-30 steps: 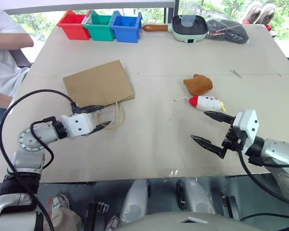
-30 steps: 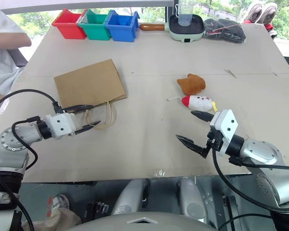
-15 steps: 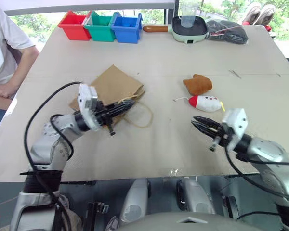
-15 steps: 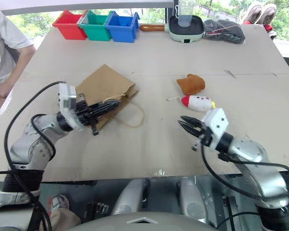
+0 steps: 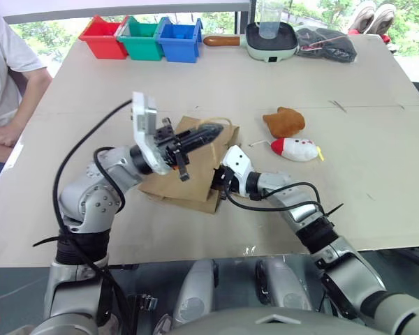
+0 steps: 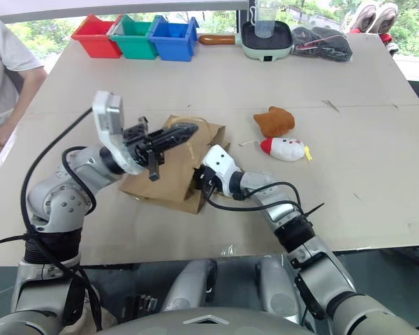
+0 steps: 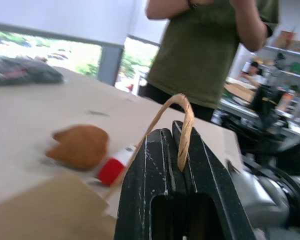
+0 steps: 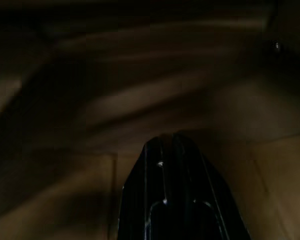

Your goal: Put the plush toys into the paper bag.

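Paper bag (image 5: 188, 171) lying on the surface (image 5: 279, 84), mouth lifted. Left gripper (image 7: 177, 137) over the bag, jaws clamped on a cord handle (image 7: 186, 120). Right gripper (image 8: 172, 142) pushed into the bag's mouth, jaws closed on nothing. Orange-brown plush toy (image 5: 285, 121) and white plush toy (image 5: 295, 149) right of the bag, side by side, well apart from it.

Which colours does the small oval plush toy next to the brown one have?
The oval toy is white with a red end and a yellow tip; the left eye view shows it best.
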`<state>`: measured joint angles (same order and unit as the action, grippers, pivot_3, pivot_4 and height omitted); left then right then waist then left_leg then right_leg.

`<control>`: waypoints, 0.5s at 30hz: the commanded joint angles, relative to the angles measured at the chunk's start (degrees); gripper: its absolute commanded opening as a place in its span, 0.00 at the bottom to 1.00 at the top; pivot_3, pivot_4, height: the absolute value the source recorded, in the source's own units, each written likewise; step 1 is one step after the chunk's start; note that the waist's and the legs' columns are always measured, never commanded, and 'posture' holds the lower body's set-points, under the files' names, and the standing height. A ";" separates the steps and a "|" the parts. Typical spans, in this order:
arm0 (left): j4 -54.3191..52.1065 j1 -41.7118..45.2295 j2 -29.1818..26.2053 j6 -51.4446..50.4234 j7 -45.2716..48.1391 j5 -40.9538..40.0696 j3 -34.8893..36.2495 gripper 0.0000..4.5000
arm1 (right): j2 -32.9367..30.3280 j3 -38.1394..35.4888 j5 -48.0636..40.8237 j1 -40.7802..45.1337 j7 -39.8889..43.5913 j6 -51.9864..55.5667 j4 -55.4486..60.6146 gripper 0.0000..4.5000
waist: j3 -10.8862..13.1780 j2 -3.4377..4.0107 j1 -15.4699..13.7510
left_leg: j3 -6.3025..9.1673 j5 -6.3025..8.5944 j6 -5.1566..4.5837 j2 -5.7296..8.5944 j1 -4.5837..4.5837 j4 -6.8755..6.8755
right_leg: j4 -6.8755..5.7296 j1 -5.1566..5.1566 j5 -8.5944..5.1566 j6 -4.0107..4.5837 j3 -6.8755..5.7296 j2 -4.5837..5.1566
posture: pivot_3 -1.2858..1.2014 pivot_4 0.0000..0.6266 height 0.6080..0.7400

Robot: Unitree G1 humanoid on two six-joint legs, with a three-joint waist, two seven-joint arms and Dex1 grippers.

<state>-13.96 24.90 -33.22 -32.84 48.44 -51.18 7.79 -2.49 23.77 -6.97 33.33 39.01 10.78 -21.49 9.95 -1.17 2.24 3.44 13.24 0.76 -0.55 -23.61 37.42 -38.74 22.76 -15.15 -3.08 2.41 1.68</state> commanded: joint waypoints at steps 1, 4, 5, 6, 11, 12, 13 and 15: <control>0.16 3.21 -0.80 3.05 -3.00 3.83 2.96 0.00 | 3.00 -1.26 2.17 0.97 -4.02 -1.41 -3.15 0.01 | 0.00 0.00 0.03 | -0.01 0.00 0.01 0.00 0.03 0.00 | -0.05 0.00 0.00 0.00 0.01 0.00 | 0.52 0.24 1.00; 2.02 6.56 -0.94 5.15 -5.13 7.98 3.06 0.00 | 5.84 -2.05 4.95 1.29 -9.98 -1.95 -5.18 0.01 | 0.00 0.00 0.08 | -0.01 -0.02 0.03 0.00 0.07 -0.01 | -0.09 0.00 0.00 0.00 0.02 -0.02 | 0.52 0.24 1.00; 2.73 7.90 -0.86 6.10 -5.89 9.59 2.96 0.00 | 6.88 -2.03 6.28 1.43 -12.34 -3.01 -5.75 0.01 | 0.00 0.00 0.09 | 0.00 -0.02 0.04 0.00 0.08 -0.01 | -0.11 0.00 0.00 0.00 0.03 -0.02 | 0.52 0.24 1.00; 3.21 8.77 -0.70 6.77 -6.36 10.71 2.88 0.00 | 7.59 -2.09 7.23 1.51 -13.80 -3.85 -6.16 0.01 | 0.00 0.00 0.10 | 0.01 -0.04 0.07 0.00 0.08 -0.01 | -0.11 0.00 0.00 0.00 0.03 -0.04 | 0.52 0.24 1.00; 7.72 13.60 -0.81 10.80 -9.58 18.75 1.76 0.00 | 12.31 -1.72 13.63 4.82 -24.80 -4.22 -10.88 0.01 | 0.00 0.01 0.15 | 0.02 -0.09 0.15 0.01 0.09 -0.05 | -0.12 0.01 0.01 0.01 0.04 -0.05 | 0.52 0.24 1.00; 8.38 13.95 -0.88 11.48 -9.59 19.60 1.80 0.00 | 12.38 -1.05 14.65 5.29 -25.36 -3.99 -10.87 0.01 | 0.00 0.01 0.12 | 0.02 -0.09 0.16 0.01 0.10 -0.06 | -0.13 0.01 0.00 0.01 0.05 -0.04 | 0.52 0.24 1.00; 8.99 14.19 -1.05 12.30 -9.61 20.69 1.78 0.00 | 12.40 -0.41 15.57 5.55 -25.97 -3.83 -10.57 0.01 | 0.00 0.01 0.09 | 0.02 -0.09 0.16 0.02 0.10 -0.06 | -0.13 0.01 0.00 0.01 0.05 -0.04 | 0.52 0.24 1.00; 10.16 14.30 -1.15 14.95 -9.68 23.09 1.82 0.00 | 12.51 0.20 16.11 5.68 -25.87 -3.33 -9.98 0.01 | 0.00 0.01 0.10 | 0.03 -0.09 0.16 0.04 0.09 -0.06 | -0.11 0.01 0.00 0.01 0.04 -0.03 | 0.52 0.24 1.00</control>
<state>-3.13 37.88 -33.59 -20.45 39.02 -29.27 8.53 7.76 23.53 7.97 37.97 13.90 6.90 -31.41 9.95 -1.16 2.33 3.47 13.15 0.92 -0.51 -23.53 37.35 -38.85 22.78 -15.14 -3.07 2.45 1.66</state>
